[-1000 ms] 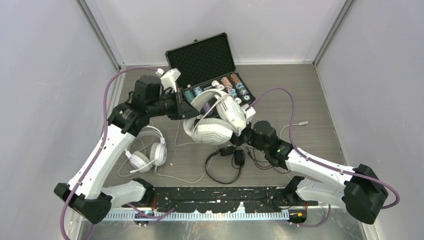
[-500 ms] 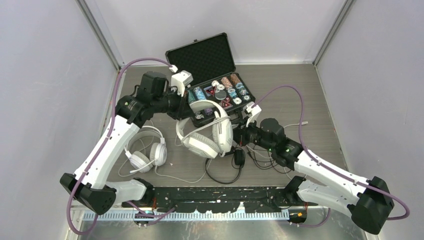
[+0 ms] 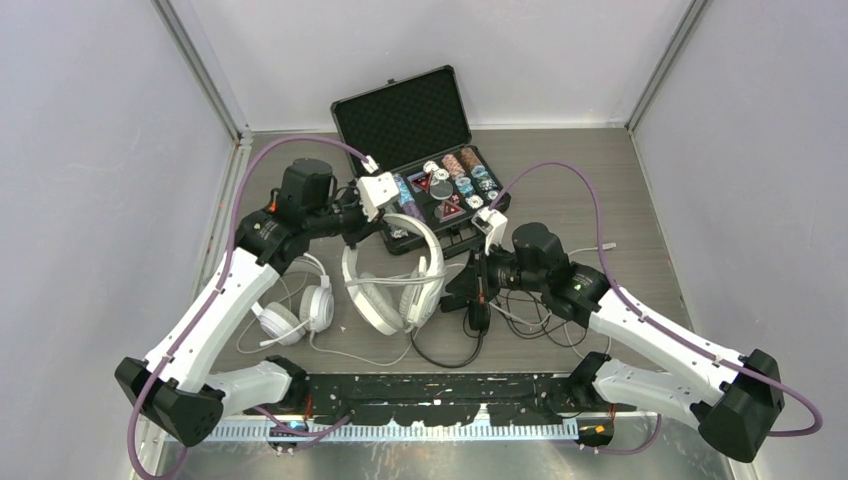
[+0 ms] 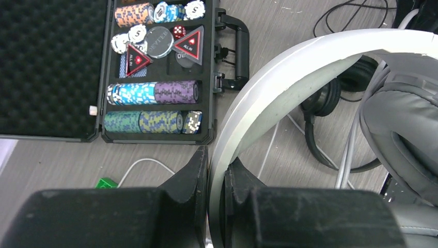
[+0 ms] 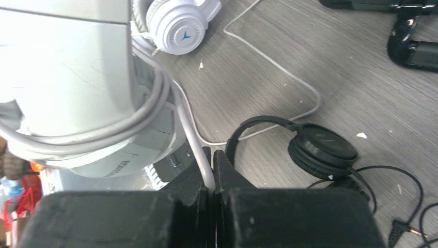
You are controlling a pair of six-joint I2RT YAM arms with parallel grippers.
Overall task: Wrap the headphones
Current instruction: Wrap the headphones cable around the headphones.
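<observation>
The bulky white-grey headphones [image 3: 392, 290] hang over the table's middle. My left gripper [image 3: 378, 226] is shut on their headband [image 4: 289, 67], which runs up between the jaws of the left gripper [image 4: 217, 161]. Their grey cord [image 5: 155, 111] loops around an ear cup [image 5: 67, 77]. My right gripper [image 5: 212, 155] is shut on that cord just right of the cup, seen from above as the right gripper [image 3: 464, 288]. The slim black headphones [image 3: 470, 318] lie under the right arm. The white round-cup pair [image 3: 295, 305] lies at the left.
An open black case of poker chips [image 3: 445, 185] stands behind the headphones. Loose thin cables and a plug [image 3: 605, 246] trail to the right. A green block [image 4: 107, 182] lies near a white cord. A black rail [image 3: 430, 385] runs along the near edge.
The left arm swung the white-grey headphones down and to the left, clear of the case. The right gripper shifted a little toward the near edge and closed on the grey cord.
</observation>
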